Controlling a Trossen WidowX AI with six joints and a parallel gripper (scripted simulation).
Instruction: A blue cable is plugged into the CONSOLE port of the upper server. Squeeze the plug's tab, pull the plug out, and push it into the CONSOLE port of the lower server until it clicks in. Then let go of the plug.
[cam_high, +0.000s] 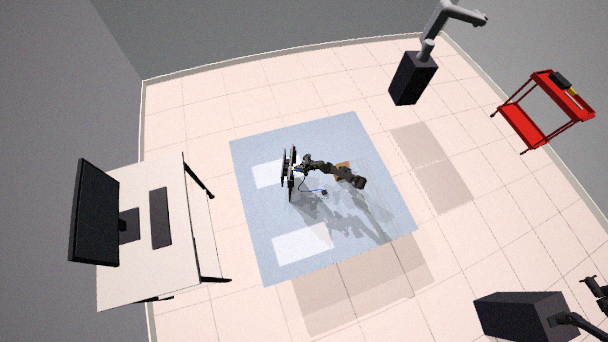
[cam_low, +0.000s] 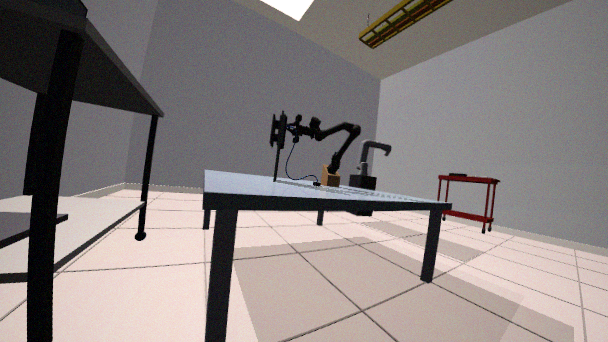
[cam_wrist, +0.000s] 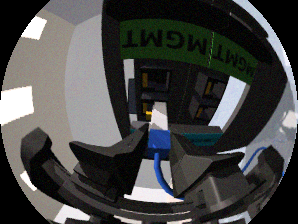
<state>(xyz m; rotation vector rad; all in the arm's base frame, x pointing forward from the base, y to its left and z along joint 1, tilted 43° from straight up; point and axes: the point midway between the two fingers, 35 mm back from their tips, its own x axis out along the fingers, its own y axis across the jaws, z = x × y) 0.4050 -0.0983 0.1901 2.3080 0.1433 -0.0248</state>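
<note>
The gripper (cam_high: 301, 167) (cam_low: 292, 129) (cam_wrist: 157, 127) was clenched on the blue plug (cam_wrist: 159, 139). The plug sat between its fingertips (its cable (cam_high: 302, 189) (cam_low: 288, 167) (cam_wrist: 160, 172) curving away).
</note>
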